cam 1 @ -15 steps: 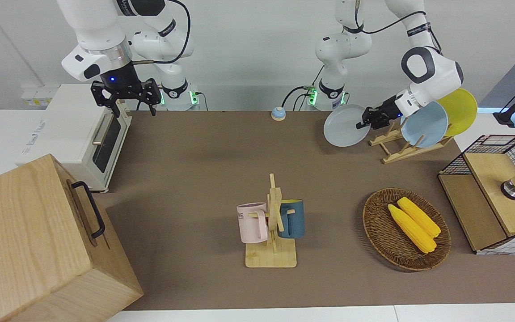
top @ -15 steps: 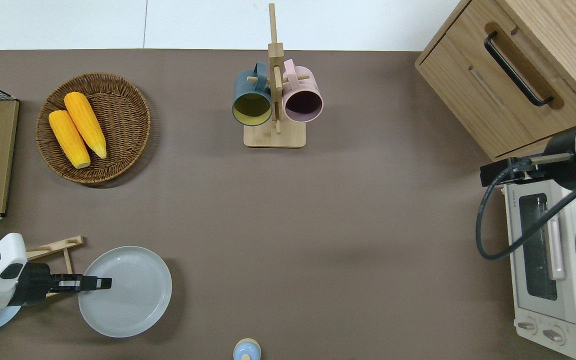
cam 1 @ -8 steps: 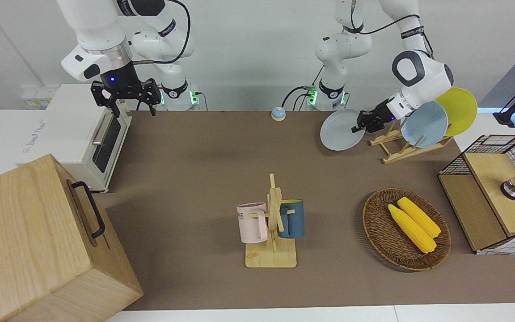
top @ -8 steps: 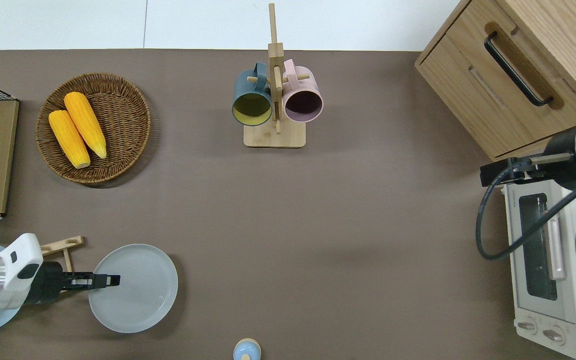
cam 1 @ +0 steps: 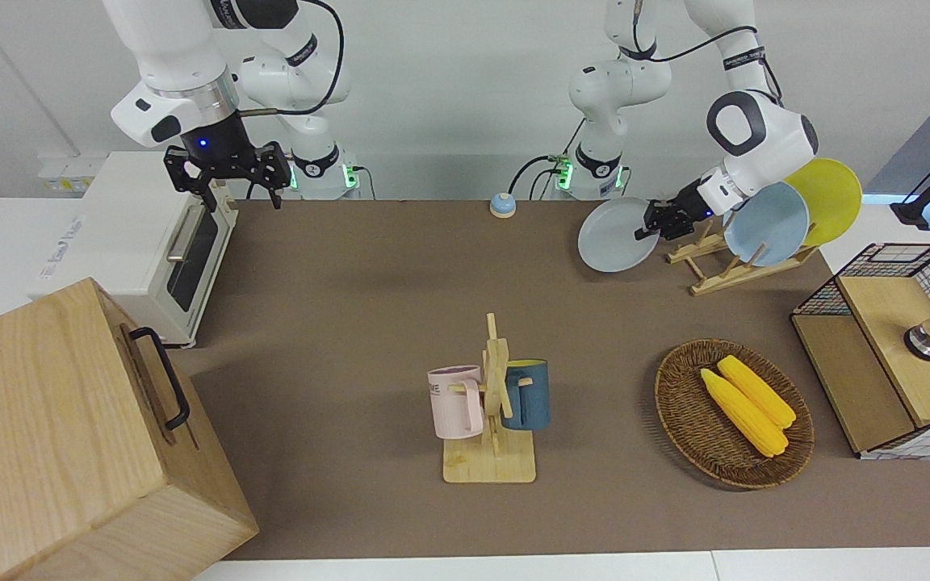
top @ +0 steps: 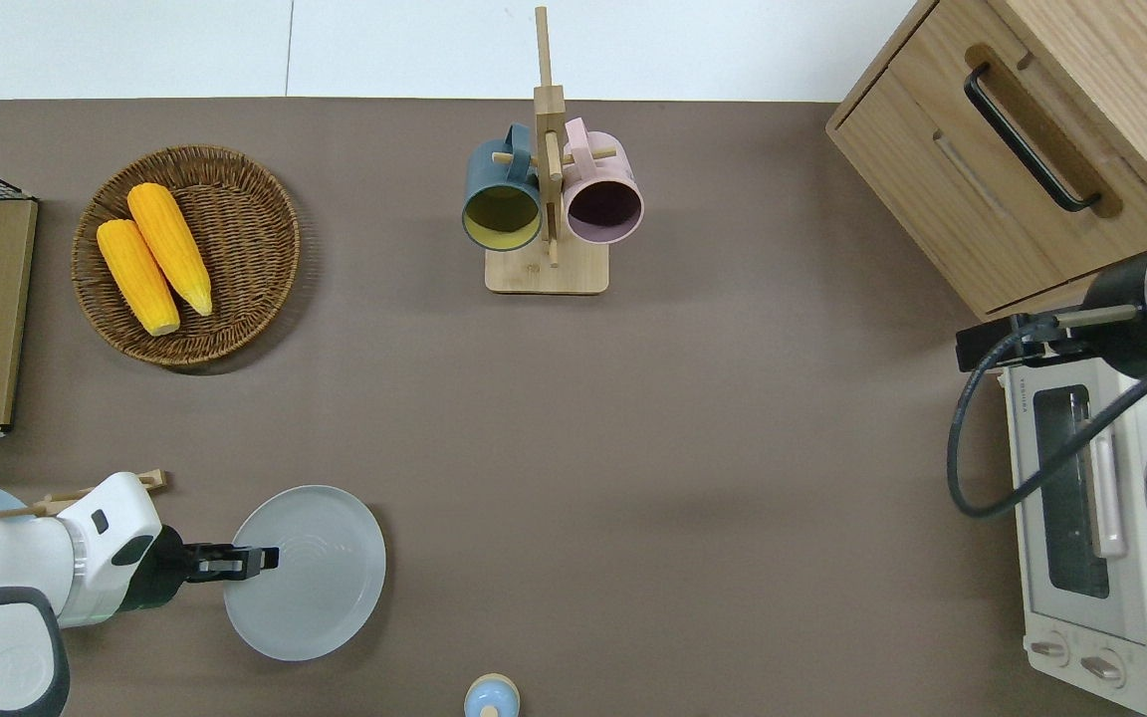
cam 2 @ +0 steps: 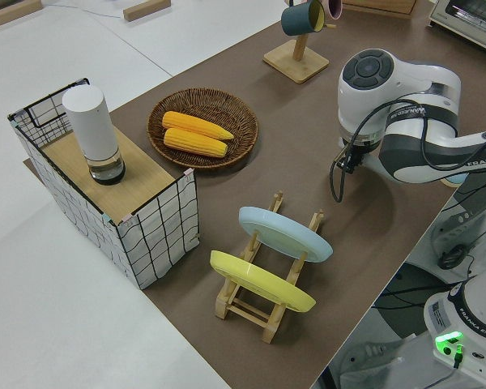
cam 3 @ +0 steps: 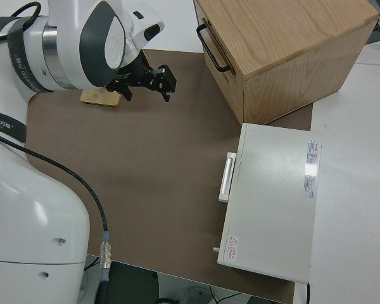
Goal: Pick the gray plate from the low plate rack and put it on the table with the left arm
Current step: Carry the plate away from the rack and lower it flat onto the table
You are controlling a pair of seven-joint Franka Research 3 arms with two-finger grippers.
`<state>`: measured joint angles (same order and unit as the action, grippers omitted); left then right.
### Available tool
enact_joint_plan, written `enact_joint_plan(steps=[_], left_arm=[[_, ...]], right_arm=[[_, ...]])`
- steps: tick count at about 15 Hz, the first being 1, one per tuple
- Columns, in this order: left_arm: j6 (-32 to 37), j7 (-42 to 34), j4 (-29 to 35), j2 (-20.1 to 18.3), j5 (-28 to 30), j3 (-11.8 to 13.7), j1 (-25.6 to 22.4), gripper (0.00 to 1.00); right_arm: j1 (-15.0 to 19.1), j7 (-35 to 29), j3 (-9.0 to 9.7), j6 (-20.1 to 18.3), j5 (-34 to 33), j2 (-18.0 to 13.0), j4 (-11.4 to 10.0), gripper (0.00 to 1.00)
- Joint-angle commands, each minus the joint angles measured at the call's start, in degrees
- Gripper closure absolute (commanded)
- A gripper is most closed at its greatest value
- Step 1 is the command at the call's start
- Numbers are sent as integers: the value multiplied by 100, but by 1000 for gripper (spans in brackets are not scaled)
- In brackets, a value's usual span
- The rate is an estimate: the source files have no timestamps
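Over bare table (top: 633, 448) at rack's (cam 1: 707, 266) 9 o'clock | we see left gripper (top: 260, 562) pinching gray plate (top: 320, 578) rim | right arm parked, fingers spread

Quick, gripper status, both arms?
Left gripper: shut on the gray plate, over the table.
Right gripper: open, holding nothing; arm parked.

A plain white wall (cam 1: 449, 89) rises where the robots stand, evenly lit.

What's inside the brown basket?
Two yellow corn cobs lie side by side in the wicker basket. The weave directly under them is covered, so nothing can be told about that spot.
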<state>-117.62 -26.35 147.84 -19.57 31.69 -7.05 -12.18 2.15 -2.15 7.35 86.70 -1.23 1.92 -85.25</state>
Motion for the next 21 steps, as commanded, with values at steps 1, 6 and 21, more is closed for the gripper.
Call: enact_joint_plan(steps=[1, 6, 21], left_arm=[[-341, -36, 324, -232, 75, 46, 31, 1000], [-780, -37, 605, -276, 66, 37, 66, 1000], [-859, 16, 561, -284, -66, -112, 57, 2]], right_arm=[[127, -75, 117, -92, -17, 54, 123, 17], [127, -75, 117, -92, -17, 54, 123, 17], [127, -75, 117, -92, -17, 54, 114, 17]])
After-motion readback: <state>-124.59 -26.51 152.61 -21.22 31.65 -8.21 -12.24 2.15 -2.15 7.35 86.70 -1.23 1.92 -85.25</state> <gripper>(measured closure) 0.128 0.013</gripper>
